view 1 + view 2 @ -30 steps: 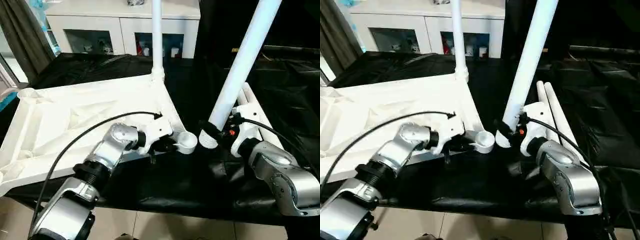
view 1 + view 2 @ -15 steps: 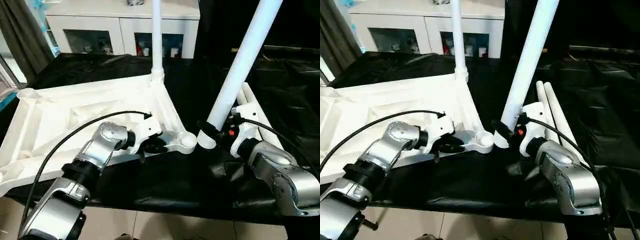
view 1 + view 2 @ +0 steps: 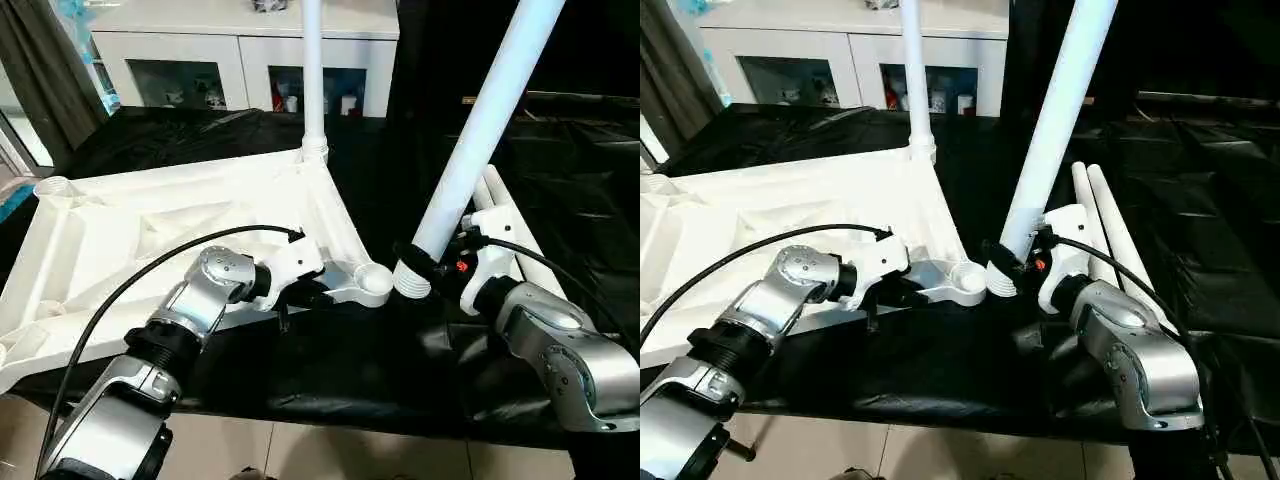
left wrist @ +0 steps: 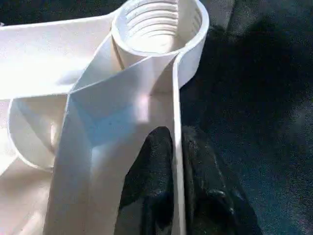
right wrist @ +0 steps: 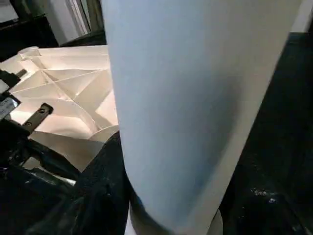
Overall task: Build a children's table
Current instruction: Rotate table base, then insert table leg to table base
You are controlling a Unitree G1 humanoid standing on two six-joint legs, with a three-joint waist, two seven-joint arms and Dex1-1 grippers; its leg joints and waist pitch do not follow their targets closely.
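Left gripper (image 4: pixel 177 147) pinches the white ribbed plastic tabletop's (image 3: pixel 120 230) rim beside its empty corner socket (image 3: pixel 375 283); right gripper (image 3: pixel 1012 262) grips a long white cylindrical leg (image 3: pixel 480 130), tilted, just beside that socket.

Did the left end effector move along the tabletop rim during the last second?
Yes. The left end effector slid along the tabletop rim away from the corner socket.

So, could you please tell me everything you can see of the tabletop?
The tabletop is white plastic, lying upside down on black cloth, ribbed underside up. One leg stands upright in its far corner socket. The near threaded socket is empty. The left gripper pinches the rim beside it.
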